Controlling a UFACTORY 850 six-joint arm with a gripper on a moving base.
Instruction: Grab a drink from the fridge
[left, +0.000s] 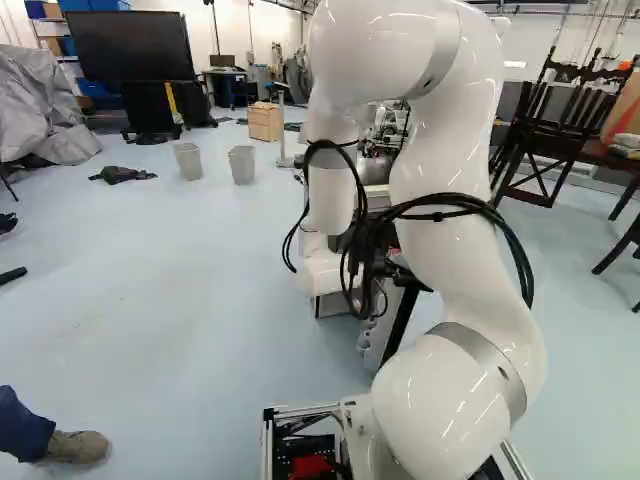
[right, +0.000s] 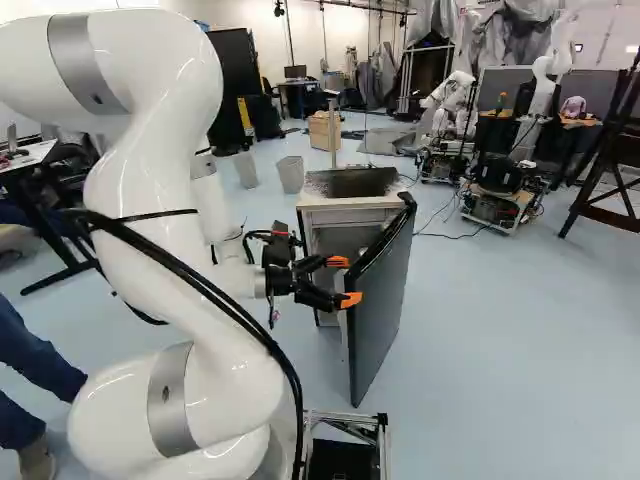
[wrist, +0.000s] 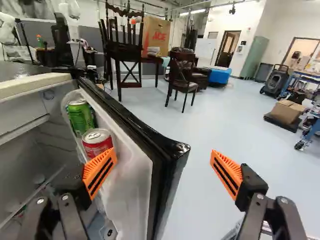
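Drinks (wrist: 96, 142) on the fridge door (right: 382, 290), claw (right: 344, 281) spread wide

From my station I see the door swung open, a green can (wrist: 81, 118) and a red can (wrist: 97, 139) upright on its inner side, the red one nearer the door's free edge. I have the claw released, one finger on the door's inner side, the other off its outer face. I can't tell whether a finger touches the red can.

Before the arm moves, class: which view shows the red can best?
The wrist view: the red can shows top and side inside the fridge door. Neither base view shows it: the right has the door's outer face, the left mostly the arm.
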